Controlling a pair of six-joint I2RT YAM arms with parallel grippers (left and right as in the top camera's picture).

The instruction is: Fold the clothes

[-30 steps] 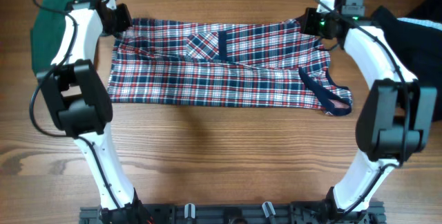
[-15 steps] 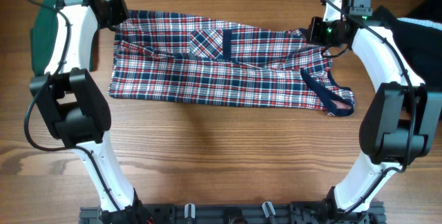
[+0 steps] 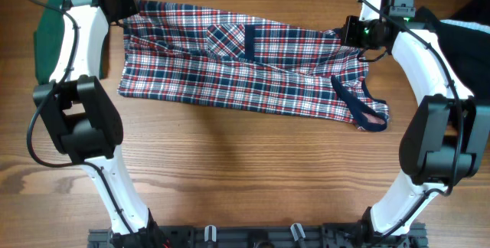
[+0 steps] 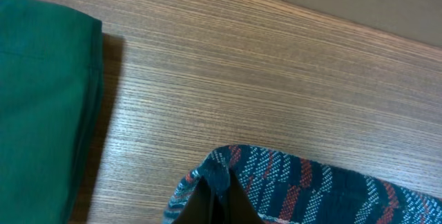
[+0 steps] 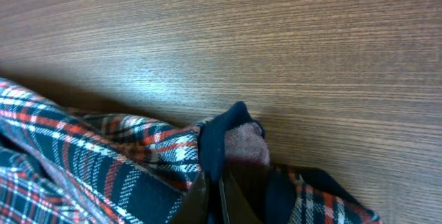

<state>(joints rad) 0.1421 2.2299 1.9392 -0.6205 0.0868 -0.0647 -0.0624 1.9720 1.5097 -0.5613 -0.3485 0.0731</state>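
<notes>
Claws grip both ends of the garment: the left claw [image 4: 210,209] is pinched together on a plaid corner, and the right claw [image 5: 214,200] is clamped on a navy-trimmed edge. That appears to keep the far edge taut for the coming fold.

Nearest the arm bases [image 3: 253,236], the wooden surface [image 3: 245,164] lies bare, a broad strip that leaves room to draw cloth toward the robot. Beyond it the plaid dress [image 3: 253,72] lies spread across the middle, its near hem flat on the wood and slanting slightly. A navy strap loop [image 3: 367,114] trails loose at the right-hand end and could catch or bunch as the cloth turns over.

Farther back, the held edge is raised a little at each corner. On the left, a dark-green garment [image 3: 47,41] sits just beside the left arm, apart from the dress. A black garment [image 3: 475,57] lies at the right edge, behind the right arm, so sideways room is tight on both flanks. Open wood continues past the claws.
</notes>
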